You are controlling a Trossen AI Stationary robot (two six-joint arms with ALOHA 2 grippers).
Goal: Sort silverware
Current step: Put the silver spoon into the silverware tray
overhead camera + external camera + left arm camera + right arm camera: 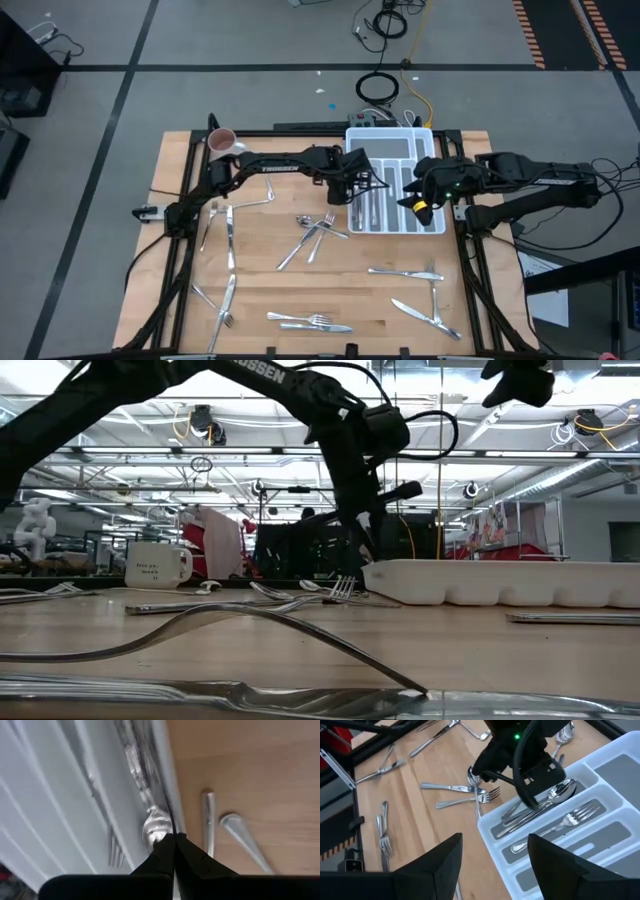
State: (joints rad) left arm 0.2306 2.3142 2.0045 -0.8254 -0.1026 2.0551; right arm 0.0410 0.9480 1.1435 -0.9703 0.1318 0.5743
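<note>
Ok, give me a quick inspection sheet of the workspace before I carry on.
Surface: pale wooden table, black frame.
Job's things: shiny metal forks, spoons and knives scattered loose; some already in the white compartmented plastic tray, spoons beside a fork.
Clutter: white mug with pink inside at a far corner.
Grippers: left pincer shut, at the tray's edge; right pincer open, above the tray.
Cables: coiled on the floor beyond the table.
Surroundings: workshop room, nobody clearly seen.

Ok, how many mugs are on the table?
1: the white mug stands at the top-left corner of the table in the high view. No other shows, though the arms could hide one.
</note>
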